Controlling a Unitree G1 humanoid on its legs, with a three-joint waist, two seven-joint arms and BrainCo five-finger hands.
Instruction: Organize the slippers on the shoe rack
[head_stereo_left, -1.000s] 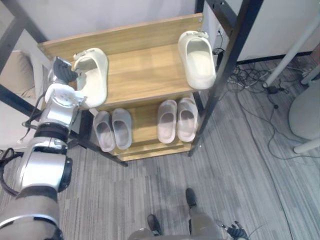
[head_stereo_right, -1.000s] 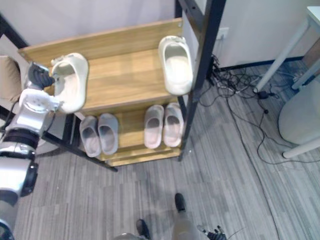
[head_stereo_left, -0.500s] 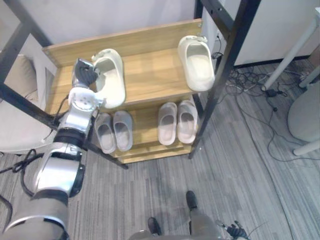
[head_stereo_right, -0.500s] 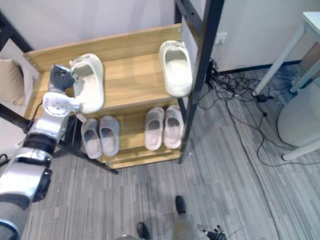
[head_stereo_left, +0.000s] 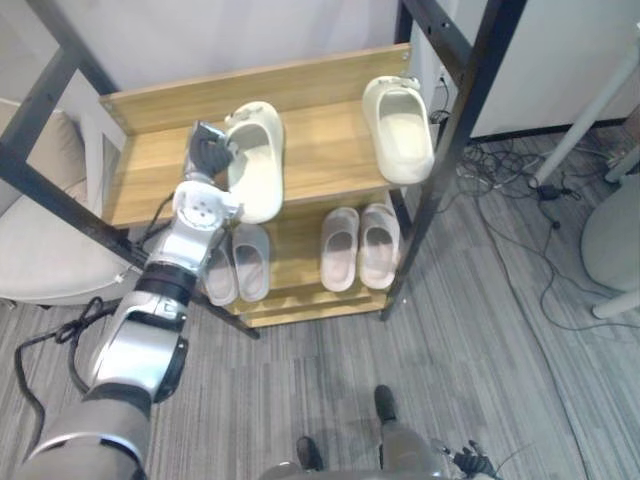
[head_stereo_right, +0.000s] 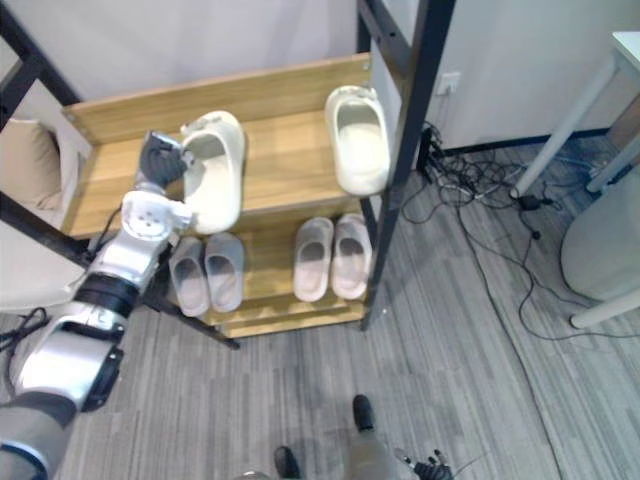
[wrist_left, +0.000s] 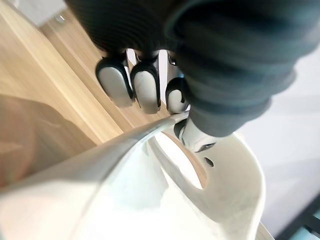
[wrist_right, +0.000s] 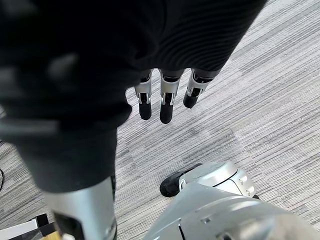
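Cream slipper (head_stereo_left: 255, 160) in left hand (head_stereo_left: 207, 152); grey pair (head_stereo_left: 250, 273) below

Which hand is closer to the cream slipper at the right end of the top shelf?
Left. The left hand grips the other cream slipper on the top shelf, left of the right-end slipper; the right hand hangs low over the floor.

The shoe rack (head_stereo_left: 330, 160) has shelves of pale wood, smooth with a soft sheen, set in a matt black metal frame (head_stereo_left: 453, 140). The left cream slipper (head_stereo_left: 258, 165) and the right cream slipper (head_stereo_left: 400, 125) look like smooth, matt moulded plastic. The floor (head_stereo_left: 480, 340) is rough grey striped carpet.
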